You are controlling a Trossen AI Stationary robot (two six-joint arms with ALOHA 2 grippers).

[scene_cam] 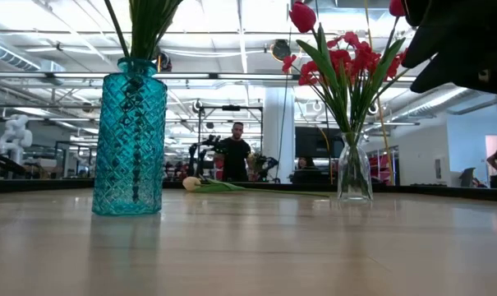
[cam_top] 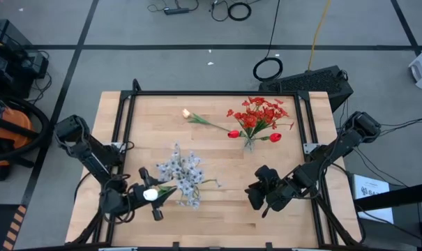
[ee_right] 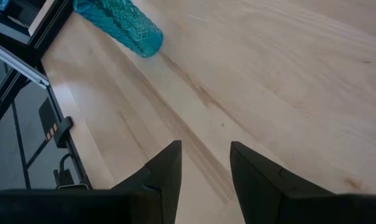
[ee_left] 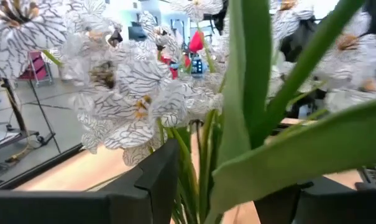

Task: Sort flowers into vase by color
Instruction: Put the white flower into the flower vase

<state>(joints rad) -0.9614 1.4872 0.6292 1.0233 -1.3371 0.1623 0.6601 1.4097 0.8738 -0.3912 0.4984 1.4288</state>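
Note:
A teal vase [scene_cam: 131, 140] at the near left holds pale blue-white sprays [cam_top: 181, 173] and green stems. A cream tulip bud [cam_top: 149, 194] leans out of it over my left gripper [cam_top: 155, 198], which points level at the vase and is open, with green stem and leaves [ee_left: 240, 93] between its fingers. A clear vase [scene_cam: 354, 168] farther right holds red blossoms [cam_top: 258, 113] and red tulip buds [cam_top: 233, 134]. One cream tulip [cam_top: 186, 113] lies flat on the table at the back. My right gripper [ee_right: 205, 168] hovers open over the near right, with nothing in it. My left gripper has its fingers [ee_left: 160, 177] on either side of the tulip's green stem and leaves [ee_left: 203, 168], level, from the table's left. Whether the fingers touch them, I cannot tell. The stems stand upright in the teal vase.
A black frame [cam_top: 211, 93] runs around the wooden table top. Bare wood lies between the two vases and along the near edge [ee_right: 287, 81]. People and other robot arms show in the room beyond the far edge [scene_cam: 234, 156].

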